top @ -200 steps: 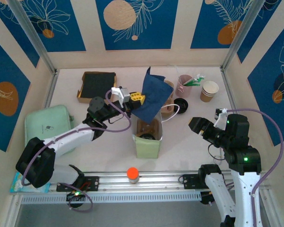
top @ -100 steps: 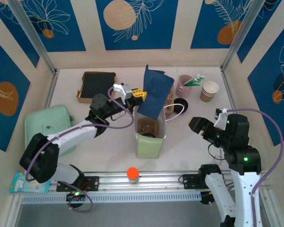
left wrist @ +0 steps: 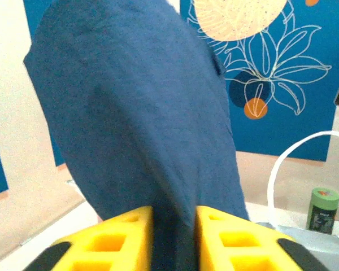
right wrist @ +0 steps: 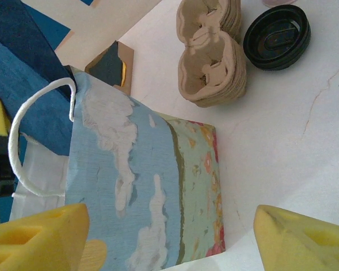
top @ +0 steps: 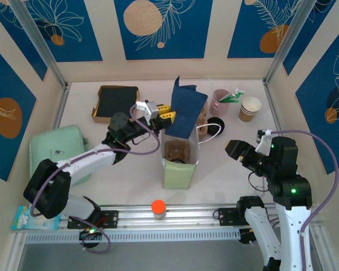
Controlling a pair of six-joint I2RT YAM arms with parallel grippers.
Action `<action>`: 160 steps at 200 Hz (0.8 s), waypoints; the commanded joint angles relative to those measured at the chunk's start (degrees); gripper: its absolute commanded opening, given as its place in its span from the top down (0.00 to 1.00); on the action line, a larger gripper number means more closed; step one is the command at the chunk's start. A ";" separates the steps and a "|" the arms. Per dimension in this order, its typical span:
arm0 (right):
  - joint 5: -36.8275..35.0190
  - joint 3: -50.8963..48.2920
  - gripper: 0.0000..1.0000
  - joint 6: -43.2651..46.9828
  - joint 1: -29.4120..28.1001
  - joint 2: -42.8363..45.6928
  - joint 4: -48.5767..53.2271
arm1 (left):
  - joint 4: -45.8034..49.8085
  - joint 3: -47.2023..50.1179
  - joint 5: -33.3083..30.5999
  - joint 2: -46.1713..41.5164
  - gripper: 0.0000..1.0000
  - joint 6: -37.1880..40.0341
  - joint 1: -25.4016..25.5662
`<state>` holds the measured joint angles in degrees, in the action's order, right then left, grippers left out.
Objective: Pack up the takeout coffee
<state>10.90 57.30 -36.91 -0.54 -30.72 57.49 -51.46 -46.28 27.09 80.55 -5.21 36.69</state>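
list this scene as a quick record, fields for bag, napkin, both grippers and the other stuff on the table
bag: upright at the table's middle, mouth open, something brown inside
napkin: blue, standing up over the bag's far edge
left gripper: fingers either side of the napkin's lower end; grip unclear
right gripper: open, empty, right of the bag and apart from it
behind bag: stacked cup carriers, black lid, paper cups
far left: black box

Green pouch (top: 55, 153) left, orange knob (top: 158, 206) near
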 commanded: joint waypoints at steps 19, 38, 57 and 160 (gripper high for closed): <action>0.51 -0.95 0.23 0.23 -0.43 0.70 -0.26 | -0.71 1.85 -1.82 -2.25 0.53 1.63 0.47; 0.62 -0.94 0.23 0.17 -0.43 0.74 -0.28 | 0.08 2.16 -2.14 -3.39 0.48 2.27 0.49; 0.75 -0.90 0.23 0.08 -0.44 0.87 -0.19 | 0.60 2.25 -2.74 -4.66 0.43 2.55 0.48; 0.88 -0.78 0.23 0.08 -0.50 0.96 0.08 | 4.39 1.37 -4.42 -6.72 0.40 4.47 0.45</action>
<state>10.92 57.21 -36.91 -0.75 -30.52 57.49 -47.53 -44.29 23.42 75.29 -2.39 36.77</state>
